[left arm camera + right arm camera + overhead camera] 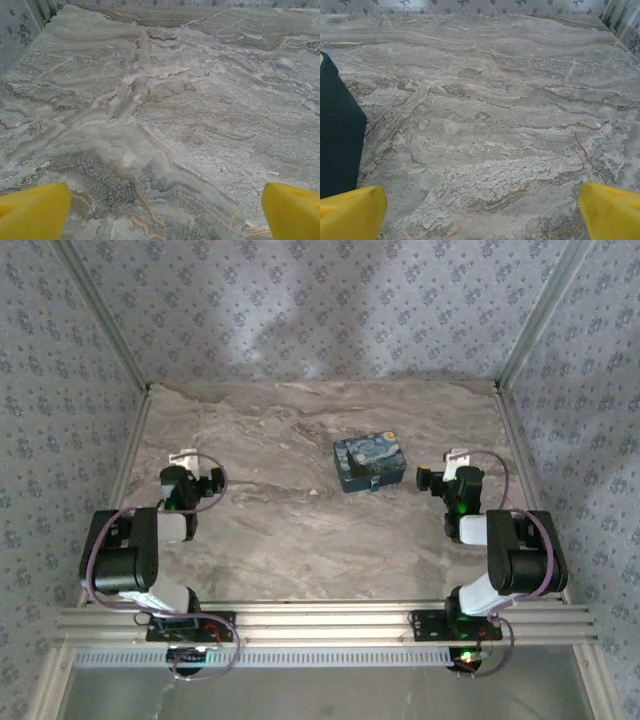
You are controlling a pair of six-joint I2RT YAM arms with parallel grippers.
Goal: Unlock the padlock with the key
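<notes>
Padlock (371, 483), seemingly at the near face of the swirl-painted box (365, 452), we judge hard, light, slippery, best pinched across its body; the left gripper (160, 212) and right gripper (480, 212) hold fingers wide apart.

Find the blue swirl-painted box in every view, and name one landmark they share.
Top external: the box sits right of centre on the table.
Right wrist: a dark slab at the left edge, probably the box's side.
Left wrist: bare marble beyond the left fingers.
Shared landmark: the veined marble table, backed by the patterned wall.
</notes>
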